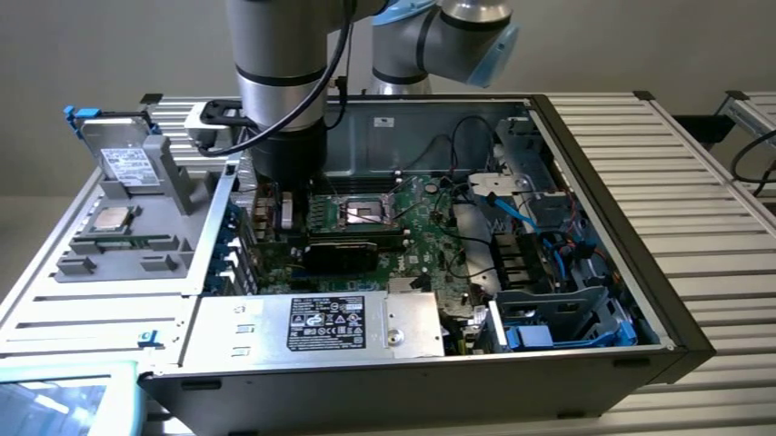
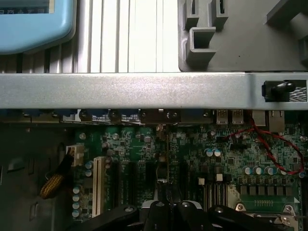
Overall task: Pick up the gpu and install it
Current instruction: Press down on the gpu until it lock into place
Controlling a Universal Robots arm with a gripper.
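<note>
Closest in, tool (image 2: 163, 211) clenched, whether on anything is unclear. Card seen edge-on, a thin upright strip with a silver end, low over the slots. Card in hand or not, edge must sit square to slot. Beyond: motherboard (image 2: 231, 154), case wall (image 2: 144, 89).

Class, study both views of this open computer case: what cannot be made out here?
- Gripper: wrist view, cut off by the picture's edge; whether it holds anything is unclear.
- Black block on the motherboard: exterior view, too small to identify.
- Power supply label: exterior view, print too small to read.
</note>
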